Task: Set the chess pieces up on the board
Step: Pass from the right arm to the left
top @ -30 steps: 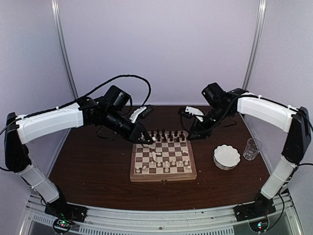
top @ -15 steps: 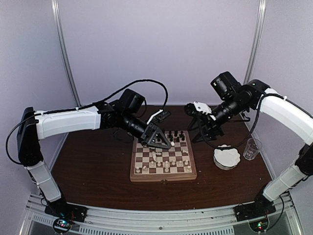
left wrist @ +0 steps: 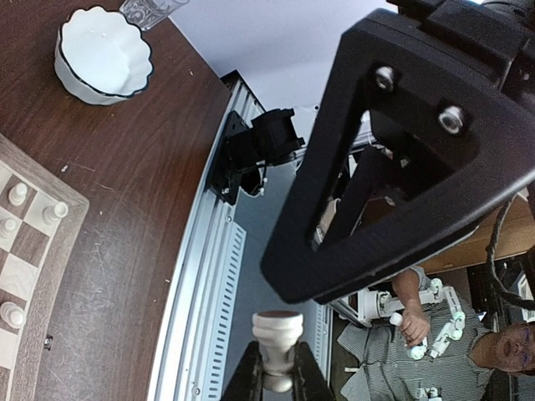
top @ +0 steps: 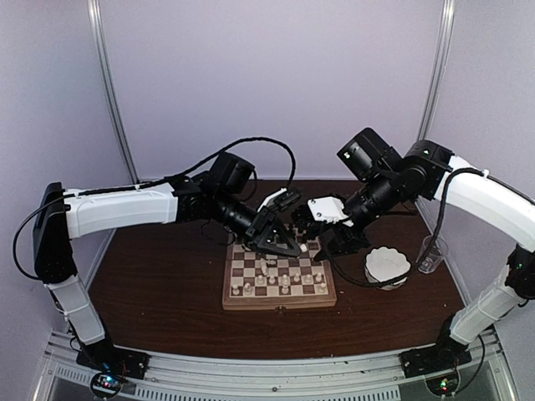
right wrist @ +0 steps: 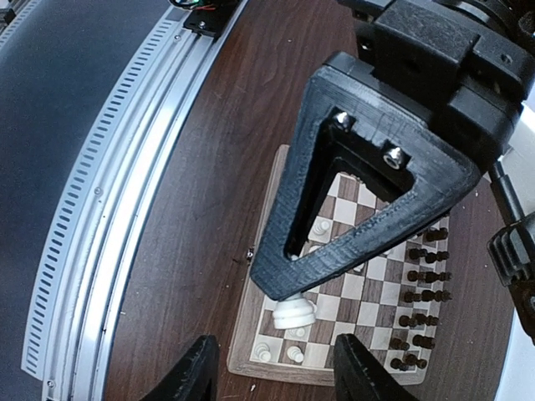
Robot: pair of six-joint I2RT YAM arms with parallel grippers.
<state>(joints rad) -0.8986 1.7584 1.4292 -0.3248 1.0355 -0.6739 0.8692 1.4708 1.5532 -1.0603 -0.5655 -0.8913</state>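
Note:
The board point(top: 280, 302) lies mid-table. Dark chess pieces point(top: 288, 230) stand along its far rows and white pieces point(top: 276, 282) on its near rows. My left gripper point(top: 284, 242) hovers over the board's far side, shut on a white chess piece point(left wrist: 277, 334), which it holds by the neck. That piece also shows in the right wrist view point(right wrist: 294, 315), at the tip of the left gripper's black finger. My right gripper point(top: 328, 244) is open and empty, its jaws wide apart point(right wrist: 280, 372). It faces the left gripper above the board's right part point(right wrist: 251, 334).
A white scalloped bowl point(top: 387, 266) sits right of the board, with a clear glass point(top: 431, 253) beyond it. Both also show in the left wrist view: the bowl point(left wrist: 102, 54) and the glass point(left wrist: 150, 8). The metal rail point(top: 276, 368) runs along the table's near edge.
My left gripper has moved right along the board's far side with the white piece. My right gripper has swung out, then come back left, close to the left gripper.

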